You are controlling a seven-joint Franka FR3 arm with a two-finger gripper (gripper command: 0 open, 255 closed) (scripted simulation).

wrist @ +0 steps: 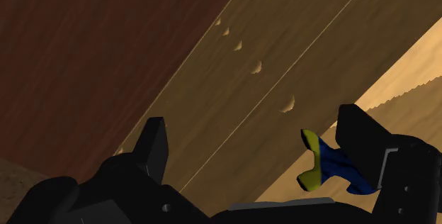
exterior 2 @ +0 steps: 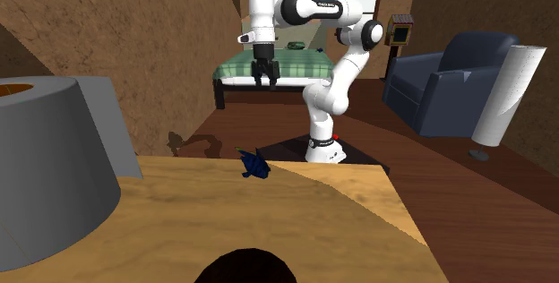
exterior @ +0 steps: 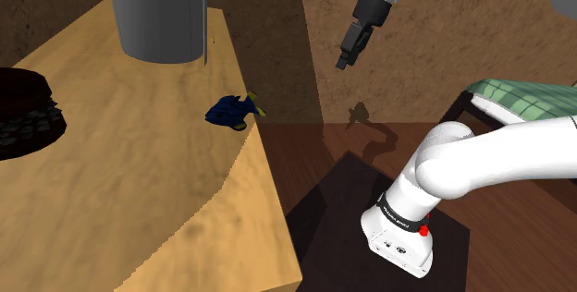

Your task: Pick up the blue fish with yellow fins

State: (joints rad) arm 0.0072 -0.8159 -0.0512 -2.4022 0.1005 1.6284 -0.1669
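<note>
Fish (exterior: 231,110) (exterior 2: 255,164) (wrist: 333,164), dark blue with yellow fins, lying at edge of light wooden table (exterior: 139,207). All-black two-finger gripper (exterior: 345,61) (exterior 2: 266,81) (wrist: 253,129) high above brown floor (exterior: 319,156) beside table, fingers (wrist: 152,141) apart, clasping nothing, well apart from fish.

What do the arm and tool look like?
White rounded arm links with dark joint bands, small dark lettering and a red dot near the base. The tool is all black: a boxy body with two blocky fingers.

One pincer (wrist: 253,123) finger (wrist: 360,141) hides part of the blue fish (wrist: 330,163).
</note>
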